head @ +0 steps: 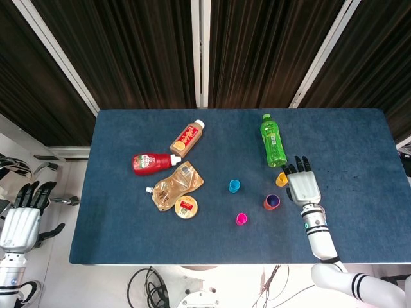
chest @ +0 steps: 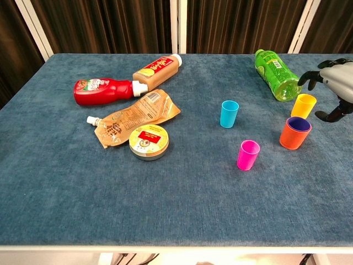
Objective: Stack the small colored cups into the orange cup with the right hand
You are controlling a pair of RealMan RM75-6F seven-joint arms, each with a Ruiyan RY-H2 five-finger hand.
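Observation:
The orange cup [chest: 295, 133] [head: 271, 202] stands upright on the blue table with a purple cup nested inside it. A yellow cup [chest: 303, 105] [head: 282, 179] stands just behind it, a blue cup [chest: 229, 114] [head: 234, 186] to its left, and a pink cup [chest: 247, 154] [head: 241, 219] in front-left. My right hand [head: 302, 185] [chest: 333, 84] hovers open just right of the yellow cup, fingers spread, holding nothing. My left hand [head: 21, 218] hangs open off the table's left side.
A green bottle [chest: 277, 75] lies behind the yellow cup. On the left half lie a red ketchup bottle [chest: 105, 90], a brown sauce bottle [chest: 157, 67], a brown pouch [chest: 132, 116] and a round tin [chest: 148, 141].

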